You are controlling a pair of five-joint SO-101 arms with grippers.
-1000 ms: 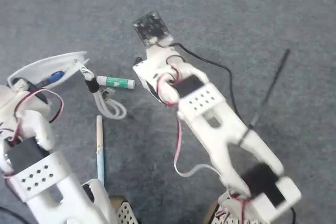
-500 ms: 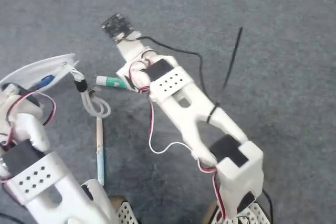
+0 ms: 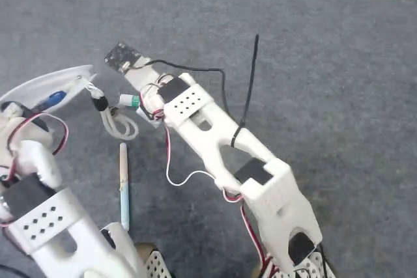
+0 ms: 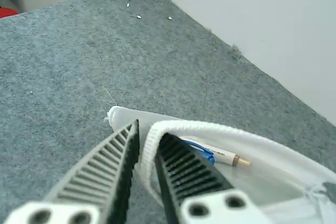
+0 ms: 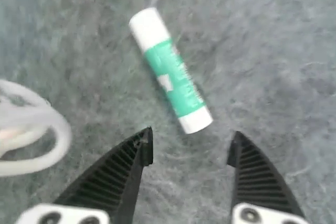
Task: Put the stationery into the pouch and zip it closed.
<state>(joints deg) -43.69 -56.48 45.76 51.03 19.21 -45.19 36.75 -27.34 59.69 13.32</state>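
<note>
At the left side of the grey felt table [image 3: 339, 50], I read the left gripper [image 4: 147, 132] clamped on the rim of the white soft pouch [image 4: 252, 142], whose mouth gapes. The right gripper [image 5: 191, 135] hangs partly open and empty, just over the green-and-white cylindrical glue stick [image 5: 170, 72] lying beside the pouch.

High camera looks down my desk [image 3: 339, 50] from six o'clock; wrist cameras, close, share its ten-o'clock pouch [image 3: 45, 86] and glue [image 3: 128, 100].
</note>
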